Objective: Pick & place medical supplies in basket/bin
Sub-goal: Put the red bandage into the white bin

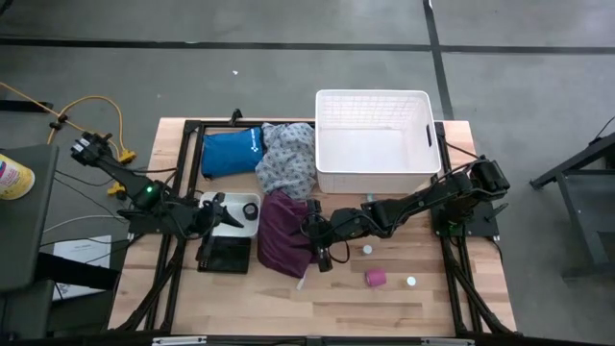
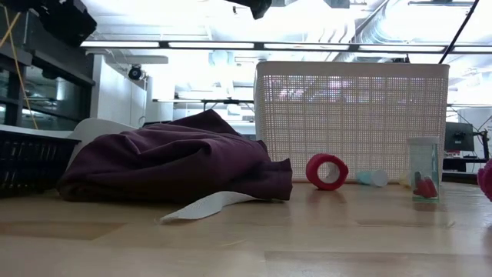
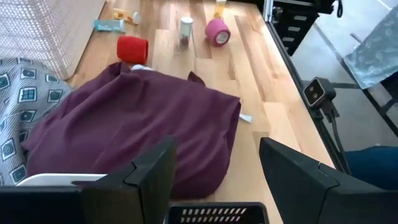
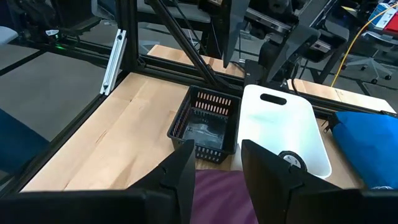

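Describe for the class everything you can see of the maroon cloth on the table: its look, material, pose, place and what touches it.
The maroon cloth is a soft, matte woven fabric, crumpled into a low rumpled mound with folds. It lies on the wooden table, in front of the grey-patterned cloth, which borders it, and beside the small white tray. A white paper strip pokes out from under its edge. The right gripper hovers at its edge, jaws apart, holding nothing visible.
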Robot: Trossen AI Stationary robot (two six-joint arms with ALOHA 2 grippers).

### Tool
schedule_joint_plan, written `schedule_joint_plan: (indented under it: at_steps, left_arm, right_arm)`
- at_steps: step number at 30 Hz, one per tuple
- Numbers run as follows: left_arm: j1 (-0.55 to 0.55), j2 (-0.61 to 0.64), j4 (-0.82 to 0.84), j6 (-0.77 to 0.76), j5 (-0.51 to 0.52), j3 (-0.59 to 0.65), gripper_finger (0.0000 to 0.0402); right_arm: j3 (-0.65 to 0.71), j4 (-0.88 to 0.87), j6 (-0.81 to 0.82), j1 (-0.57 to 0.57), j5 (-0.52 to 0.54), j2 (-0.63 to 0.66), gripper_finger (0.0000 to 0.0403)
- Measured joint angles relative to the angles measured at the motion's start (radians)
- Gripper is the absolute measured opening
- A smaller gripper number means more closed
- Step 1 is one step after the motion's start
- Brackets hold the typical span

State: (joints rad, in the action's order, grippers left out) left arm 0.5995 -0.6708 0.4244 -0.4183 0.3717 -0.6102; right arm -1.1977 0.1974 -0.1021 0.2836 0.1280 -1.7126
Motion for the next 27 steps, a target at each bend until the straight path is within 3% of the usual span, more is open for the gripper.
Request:
schedule_joint_plan:
  at_steps: [27]
  left_arm:
    - [0.002, 0.000, -0.007, -0.005, -0.006, 0.000, 0.0223]
  right_arm:
    - [0.000, 0.000, 0.000, 0.000, 0.000, 0.000, 0.0119]
